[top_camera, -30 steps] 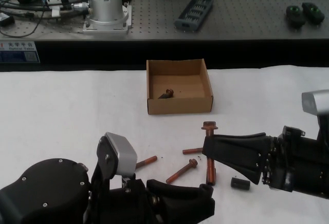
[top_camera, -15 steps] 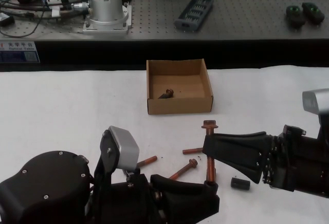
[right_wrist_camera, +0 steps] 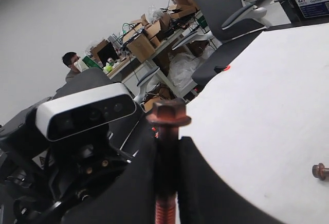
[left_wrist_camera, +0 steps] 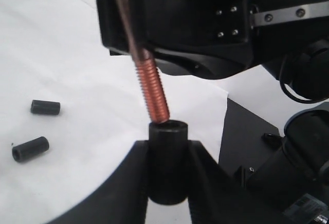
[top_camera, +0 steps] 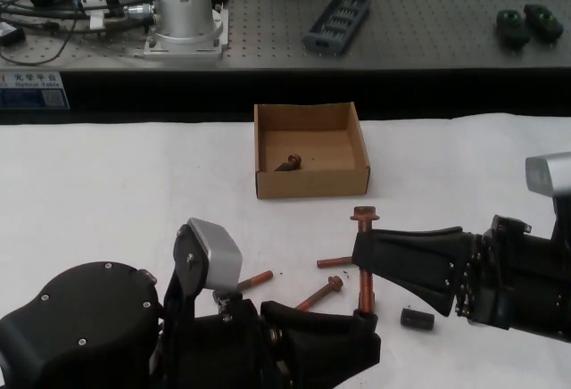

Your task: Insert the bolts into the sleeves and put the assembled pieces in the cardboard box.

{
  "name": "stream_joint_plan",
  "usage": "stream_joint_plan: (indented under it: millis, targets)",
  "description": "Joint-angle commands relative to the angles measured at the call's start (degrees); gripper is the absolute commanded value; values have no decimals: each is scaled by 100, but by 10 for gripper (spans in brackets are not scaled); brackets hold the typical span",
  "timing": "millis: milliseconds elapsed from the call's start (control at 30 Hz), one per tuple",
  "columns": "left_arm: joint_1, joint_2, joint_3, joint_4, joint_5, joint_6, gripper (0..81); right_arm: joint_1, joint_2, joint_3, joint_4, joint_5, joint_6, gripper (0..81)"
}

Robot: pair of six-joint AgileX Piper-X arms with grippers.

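Bolt (left_wrist_camera: 150, 85): head cut off at frame edge, left wrist view; thread end cut off, right wrist view. Sleeve (left_wrist_camera: 167, 154): flanks covered by left fingers (left_wrist_camera: 126, 183). Piece (top_camera: 290, 162) in cardboard box (top_camera: 312, 184): too small to identify.

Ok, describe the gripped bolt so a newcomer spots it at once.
In front of the cardboard box, loose copper bolts lie on the white cloth. The wanted bolt is clamped in the right pincer; it alone stands upright, head on top.

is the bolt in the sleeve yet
Not yet: the bolt has only its threaded tip at the mouth of the sleeve, threads exposed above.
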Motion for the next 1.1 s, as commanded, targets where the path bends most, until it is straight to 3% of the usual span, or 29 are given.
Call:
stream_joint_plan:
  millis: [0, 267, 433, 667, 1067]
  targets:
    - [27, 3, -76, -135, -324, -185, 83, 11, 22, -44, 46, -74, 7, 51]
    - [27, 3, -76, -150, -337, -304, 83, 11, 22, -32, 46, -99, 7, 51]
    - [27, 3, -76, -174, -806, -988, 83, 11, 22, 31, 50, -137, 7, 51]
    - [27, 3, -76, -174, -863, -1531, 83, 11, 22, 53, 36, -132, -5, 51]
    - [27, 3, -76, -174, -412, -1602, 83, 11, 22, 53, 36, -385, -42, 51]
